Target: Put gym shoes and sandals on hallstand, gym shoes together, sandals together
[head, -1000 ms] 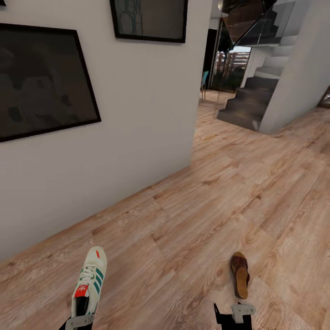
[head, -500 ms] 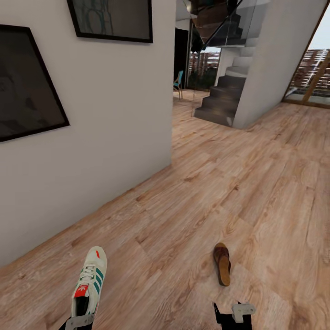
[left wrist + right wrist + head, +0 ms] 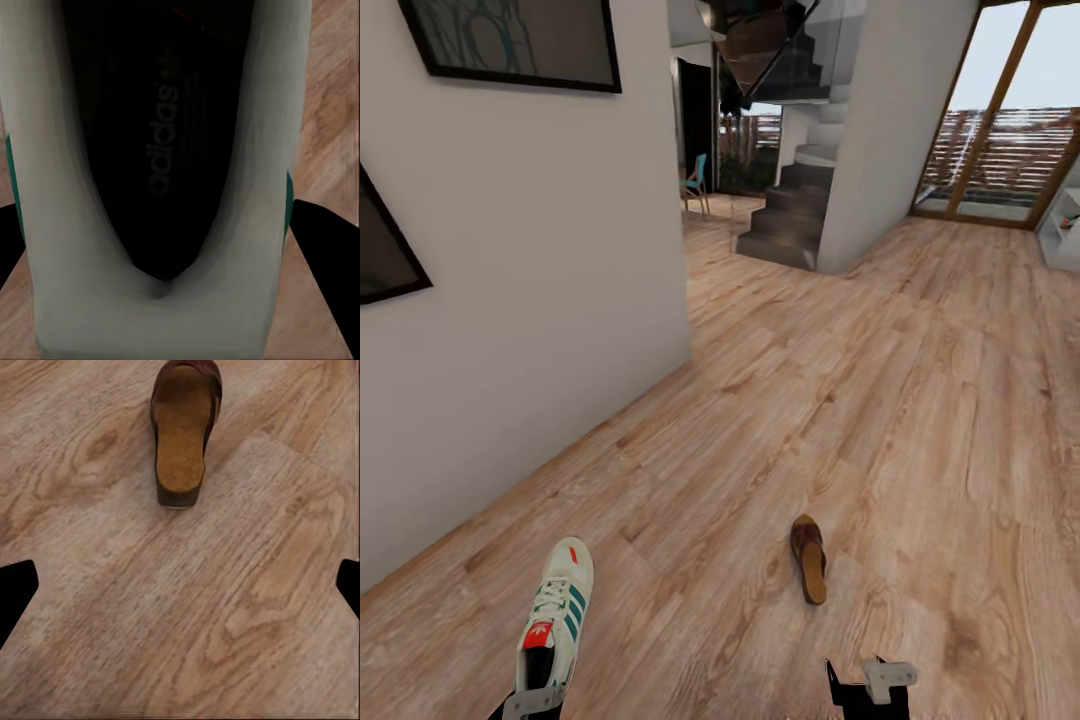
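Running under both grippers, the floor [image 3: 880,400] is light wood-grain plank, reaching ahead to a dark staircase [image 3: 785,215] and tall windows [image 3: 1000,130] on the right. A white wall [image 3: 530,300] with dark framed pictures [image 3: 510,40] stands on the left side and ends at a corner, past which the corridor opens toward a blue chair [image 3: 695,180]. Wide bare planks lie ahead of and to the right of the right gripper. The left gripper [image 3: 532,700] is clamped on the heel of a sneaker [image 3: 556,620], whose toe points forward from the jaws; in the left wrist view the dark fingers [image 3: 326,262] sit against both white sides of the shoe. The insole reads "adidas" under a trefoil mark, and a red-orange tongue label and green side stripes show in the head view. The right gripper [image 3: 870,685] hangs spread wide with nothing between its fingers [image 3: 15,589]. A sandal [image 3: 809,558] lies flat on the floor just ahead of those jaws, heel nearest them, its tan insole up; in the right wrist view the sandal [image 3: 184,431] lies clear of the fingers.
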`<state>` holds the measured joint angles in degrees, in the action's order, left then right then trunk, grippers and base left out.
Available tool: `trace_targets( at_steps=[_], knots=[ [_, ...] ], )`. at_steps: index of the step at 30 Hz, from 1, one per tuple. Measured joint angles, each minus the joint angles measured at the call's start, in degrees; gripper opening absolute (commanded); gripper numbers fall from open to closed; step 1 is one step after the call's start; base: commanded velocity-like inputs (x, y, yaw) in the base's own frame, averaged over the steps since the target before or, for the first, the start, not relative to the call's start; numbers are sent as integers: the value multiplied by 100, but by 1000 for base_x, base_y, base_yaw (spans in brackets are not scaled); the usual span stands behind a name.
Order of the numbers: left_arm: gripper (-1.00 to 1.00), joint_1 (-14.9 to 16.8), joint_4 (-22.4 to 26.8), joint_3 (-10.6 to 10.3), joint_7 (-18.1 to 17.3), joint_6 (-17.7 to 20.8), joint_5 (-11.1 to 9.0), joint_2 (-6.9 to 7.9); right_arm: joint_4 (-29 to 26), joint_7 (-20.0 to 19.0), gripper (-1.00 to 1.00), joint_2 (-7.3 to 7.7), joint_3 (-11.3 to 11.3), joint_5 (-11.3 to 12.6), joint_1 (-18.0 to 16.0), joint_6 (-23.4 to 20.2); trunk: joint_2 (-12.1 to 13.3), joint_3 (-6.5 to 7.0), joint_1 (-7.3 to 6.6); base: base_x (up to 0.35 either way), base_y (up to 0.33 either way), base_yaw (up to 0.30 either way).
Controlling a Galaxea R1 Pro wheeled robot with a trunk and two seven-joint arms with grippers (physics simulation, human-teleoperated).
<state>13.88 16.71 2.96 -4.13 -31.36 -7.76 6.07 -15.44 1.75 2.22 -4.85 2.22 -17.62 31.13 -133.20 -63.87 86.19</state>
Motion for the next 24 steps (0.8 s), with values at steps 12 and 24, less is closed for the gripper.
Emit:
trace_targets(
  at_steps=[12,24],
  knots=[
    [-100,-2,3,1,0,0,-2,1,-16,-18,100,-6,-8,6,-2,-1,0,0,-3,147,0,-138],
    [-100,-2,3,8,0,1,-2,8,-19,-24,100,-15,-27,0,-2,-1,0,0,0,62,0,0]
  ],
)
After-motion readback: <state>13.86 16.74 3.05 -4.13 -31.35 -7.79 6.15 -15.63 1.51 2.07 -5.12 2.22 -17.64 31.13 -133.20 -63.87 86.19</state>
